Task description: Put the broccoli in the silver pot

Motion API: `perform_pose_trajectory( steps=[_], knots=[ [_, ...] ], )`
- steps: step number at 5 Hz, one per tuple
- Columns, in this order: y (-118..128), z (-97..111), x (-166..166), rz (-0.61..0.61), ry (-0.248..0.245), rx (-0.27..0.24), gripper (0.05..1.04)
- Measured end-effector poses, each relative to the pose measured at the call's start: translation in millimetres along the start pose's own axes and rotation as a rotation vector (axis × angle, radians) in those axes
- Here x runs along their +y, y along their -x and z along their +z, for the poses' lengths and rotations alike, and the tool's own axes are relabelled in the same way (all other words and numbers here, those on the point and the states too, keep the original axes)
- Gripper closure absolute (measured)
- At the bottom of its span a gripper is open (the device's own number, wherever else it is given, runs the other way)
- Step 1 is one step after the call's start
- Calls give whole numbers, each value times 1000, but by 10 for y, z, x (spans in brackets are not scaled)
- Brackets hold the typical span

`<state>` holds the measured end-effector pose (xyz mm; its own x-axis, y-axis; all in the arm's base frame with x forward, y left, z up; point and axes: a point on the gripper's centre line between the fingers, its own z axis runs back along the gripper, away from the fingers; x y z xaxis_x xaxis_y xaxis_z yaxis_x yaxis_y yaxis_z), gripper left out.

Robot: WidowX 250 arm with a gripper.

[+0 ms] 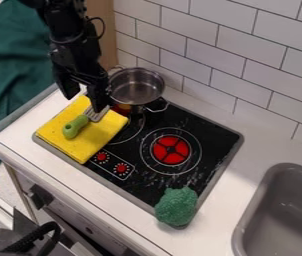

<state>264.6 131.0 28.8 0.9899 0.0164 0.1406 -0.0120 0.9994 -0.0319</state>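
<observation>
Black two-finger gripper: fingers apart, above yellow cloth. Bumpy green toy broccoli at black stovetop's near corner, well apart from round silver metal pot. Judged: grasp, carry, release all outstanding.

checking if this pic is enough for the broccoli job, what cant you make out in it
All in the camera view:
- metal end of the green-handled utensil: partly hidden behind the gripper
- underside of the broccoli: hidden by its own head
- sink: cut off by the right and bottom edges
- green cloth: cut off by the left edge
</observation>
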Motion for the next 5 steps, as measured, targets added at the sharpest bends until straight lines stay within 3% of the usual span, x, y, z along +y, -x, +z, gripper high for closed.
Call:
perform_pose_trajectory(
  steps=[1, 2, 4, 5],
  knots=[
    [59, -81, -30, 4, 15, 25, 75],
    [111, -143, -168, -9, 10, 2, 75],
    [95, -107, -855, -101, -31, -51, 75],
    [132, -144, -1160, -65, -31, -33, 75]
  ],
)
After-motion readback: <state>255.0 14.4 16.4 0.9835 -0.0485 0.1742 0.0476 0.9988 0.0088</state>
